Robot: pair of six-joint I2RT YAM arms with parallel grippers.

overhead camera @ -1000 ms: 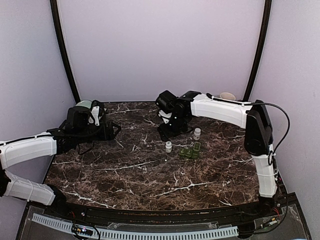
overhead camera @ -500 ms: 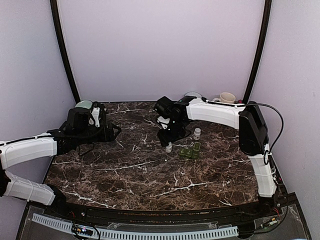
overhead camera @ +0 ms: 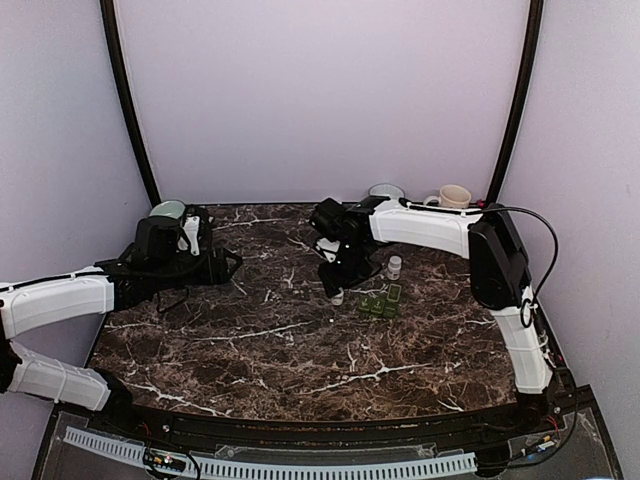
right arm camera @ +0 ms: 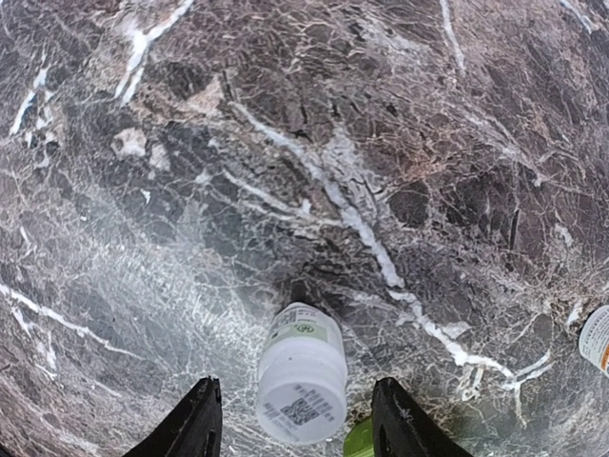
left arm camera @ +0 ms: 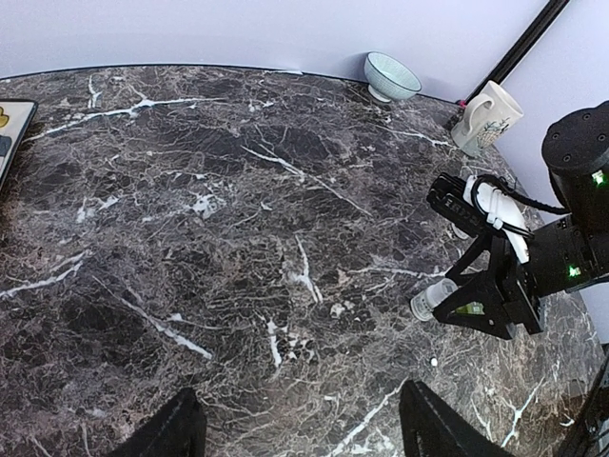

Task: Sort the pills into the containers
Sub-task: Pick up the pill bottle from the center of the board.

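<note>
Pill bottle is sitting on the table between its middle and the far edge, just beside the green packets — I am holding my right claw down around it, fingers spread either side without touching, lining up a square grasp.

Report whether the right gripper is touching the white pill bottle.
Apart. Right wrist view: white pill bottle sits between fingers of the right gripper, gaps both sides.
</note>
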